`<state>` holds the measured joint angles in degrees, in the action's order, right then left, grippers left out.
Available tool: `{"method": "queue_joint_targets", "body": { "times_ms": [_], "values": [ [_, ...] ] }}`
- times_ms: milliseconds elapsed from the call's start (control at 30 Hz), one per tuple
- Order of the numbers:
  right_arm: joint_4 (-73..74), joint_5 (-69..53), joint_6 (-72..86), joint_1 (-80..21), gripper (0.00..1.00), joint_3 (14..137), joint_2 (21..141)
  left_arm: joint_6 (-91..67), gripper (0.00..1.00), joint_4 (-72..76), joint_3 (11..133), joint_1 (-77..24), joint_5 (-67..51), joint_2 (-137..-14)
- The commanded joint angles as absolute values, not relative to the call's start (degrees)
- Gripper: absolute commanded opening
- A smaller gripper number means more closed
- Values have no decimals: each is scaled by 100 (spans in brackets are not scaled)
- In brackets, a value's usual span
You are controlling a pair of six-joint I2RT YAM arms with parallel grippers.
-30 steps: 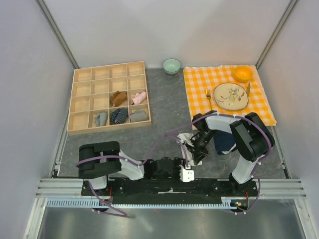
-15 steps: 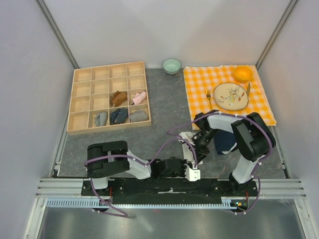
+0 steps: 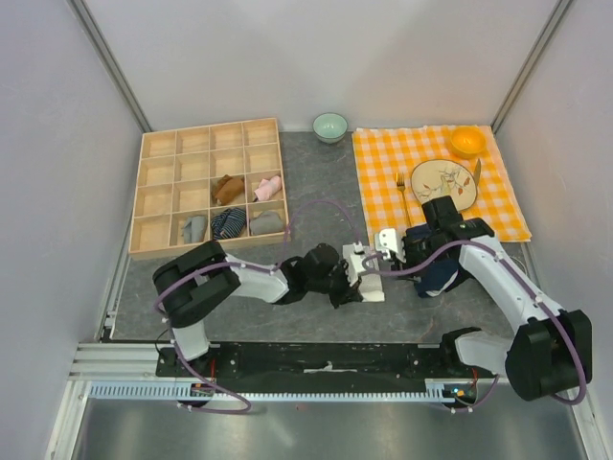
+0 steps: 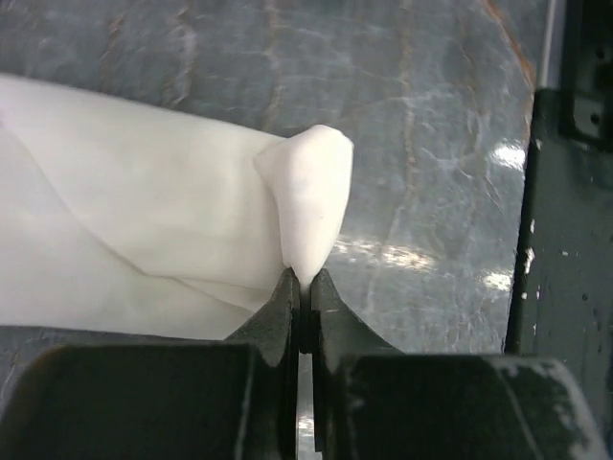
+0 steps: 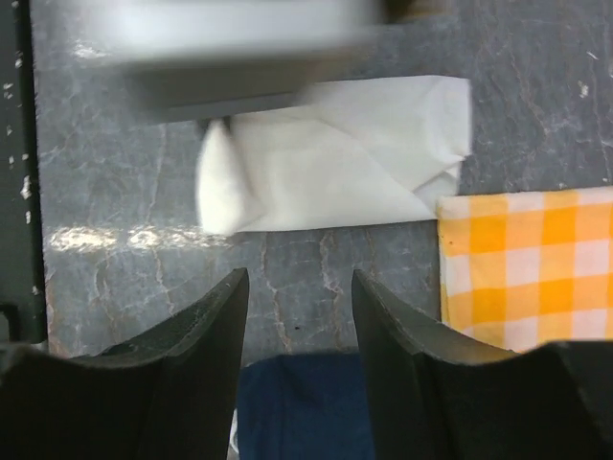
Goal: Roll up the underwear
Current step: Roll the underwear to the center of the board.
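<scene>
**White pair pinched at one corner, right side holding nothing**

So here's the state of things. The cream-white underwear (image 3: 372, 284) is lying folded flat on the grey stone-look surface (image 3: 316, 201). It's near the middle, just left of the near-left corner of the orange-and-white checked cloth (image 3: 383, 163).

The left arm (image 3: 259, 280) is stretched out to the right across the surface. Its jaws are fully closed on a little pinch of the white fabric. In the left wrist view, that pinched bit of the underwear (image 4: 144, 220) sticks up in a small peak above the tips, and the rest spreads out flat to the left.

The right arm (image 3: 498, 283) reaches in from the right with its jaws parted and nothing between them. They hang above the surface beside the white pair (image 5: 354, 163). Its wrist view also catches a corner of the checked cloth (image 5: 527, 259) and a dark navy garment (image 5: 306, 412) down below. There's a blurry grey shape along the top of that view that I can't make out.

The rust-brown underwear (image 3: 227, 188) sits rolled in one of the middle compartments of the wooden divider tray (image 3: 153, 192), far left. A pink roll (image 3: 268, 187) is in the compartment to its right, and a striped bundle (image 3: 228, 222) in the one just nearer.
</scene>
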<state>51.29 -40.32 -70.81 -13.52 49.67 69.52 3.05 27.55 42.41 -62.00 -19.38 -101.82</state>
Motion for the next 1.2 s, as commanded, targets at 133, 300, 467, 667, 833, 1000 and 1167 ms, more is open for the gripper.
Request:
{"method": "queue_joint_targets", "body": {
  "times_ms": [133,300,467,667,833,1000,1167],
  "values": [
    [5188,-3897,-7904,-2257,57,4158,6698,-2274,2,1723,5194,-5239,-4191,-11319],
    [3570,-2972,-6927,-3329,59,3621,6337,-2969,2,1995,5221,-5010,-4333,-11663],
    [2989,-2339,-6759,-3744,58,3420,6565,-3348,2,2276,5151,-4905,-4342,-11768],
    [2874,-1934,-6750,-3920,55,3287,7100,-3875,6,2733,5071,-4834,-4403,-11839],
    [2918,-1732,-6689,-3964,40,3278,7505,-4446,21,3521,4843,-4746,-4245,-11716],
    [3172,-1793,-6478,-3964,22,3480,7874,-4370,48,4333,4211,-4685,-3860,-10988],
    [3891,-2660,-6363,-3789,19,3989,8208,-3508,54,4963,3063,-4702,-3341,-9899]
  ]
}}
